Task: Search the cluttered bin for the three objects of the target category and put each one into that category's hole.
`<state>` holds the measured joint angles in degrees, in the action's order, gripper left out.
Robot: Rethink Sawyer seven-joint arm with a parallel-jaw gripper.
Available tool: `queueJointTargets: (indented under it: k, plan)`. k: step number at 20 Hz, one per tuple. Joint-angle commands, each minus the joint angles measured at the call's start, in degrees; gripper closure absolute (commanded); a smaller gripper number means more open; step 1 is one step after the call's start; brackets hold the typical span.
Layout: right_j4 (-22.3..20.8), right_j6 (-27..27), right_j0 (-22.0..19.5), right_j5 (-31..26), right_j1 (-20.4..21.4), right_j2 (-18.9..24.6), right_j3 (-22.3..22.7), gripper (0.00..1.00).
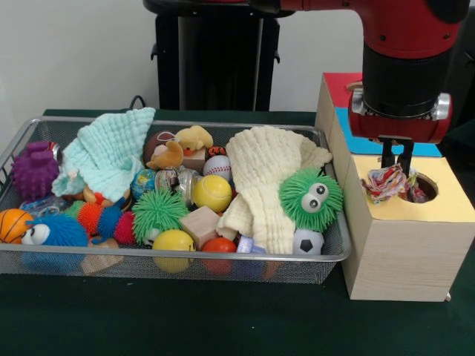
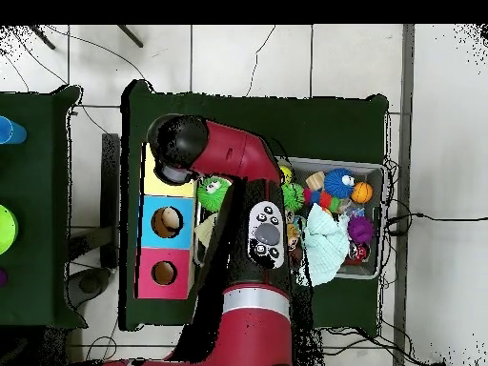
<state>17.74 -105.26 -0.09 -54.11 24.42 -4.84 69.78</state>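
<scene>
Gripper [image 1: 396, 165] above the yellow-topped box [image 1: 415, 211], its fingers [image 1: 387, 156] closed on a knotted fabric bundle [image 1: 384, 182]. Bundle hangs at the near-left rim of the hole [image 1: 420, 187], long axis roughly level, stretched crosswise over the lid. Wire-mesh bin [image 1: 326, 256] sits just beside the box, crowded with toys.
</scene>
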Motion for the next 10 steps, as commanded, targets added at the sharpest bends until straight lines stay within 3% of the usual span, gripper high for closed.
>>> queueJointTargets:
  k: [1, 10]
  plan:
    - [4.2, -19.6, 0.9, -2.5, -3.3, 1.9, 8.5, 1.00]
    - [7.7, -20.7, 3.3, 1.0, -4.1, 1.7, 12.6, 1.00]
